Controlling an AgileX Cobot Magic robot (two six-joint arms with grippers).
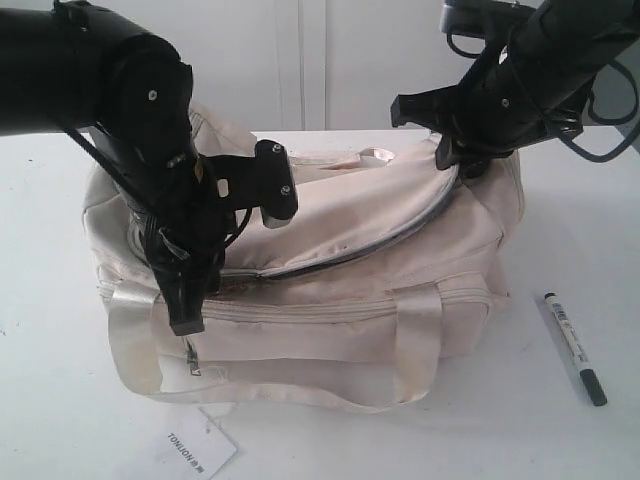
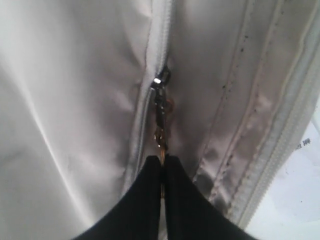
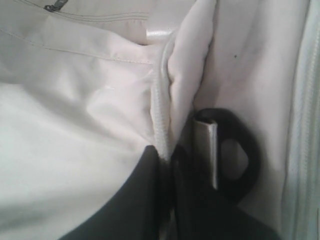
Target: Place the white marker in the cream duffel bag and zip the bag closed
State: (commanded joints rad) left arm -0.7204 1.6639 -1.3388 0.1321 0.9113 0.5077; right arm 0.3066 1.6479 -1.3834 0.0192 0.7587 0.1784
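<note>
Exterior view puts the white marker (image 1: 575,347) nearest, on the table (image 1: 80,430) beside the cream duffel bag (image 1: 340,290), not inside; farther on, the left gripper (image 2: 163,162) pinches tight on the gold zipper pull (image 2: 160,117) to work the zip, while the right gripper (image 3: 167,157) seemingly clamps the end seam (image 3: 161,115), bracing the bag.

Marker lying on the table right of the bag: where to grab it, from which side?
Take the white marker at mid-barrel, straight from above, jaws across its width. It lies flat on the table, apart from the cream duffel bag, with bare surface along both long sides.
</note>
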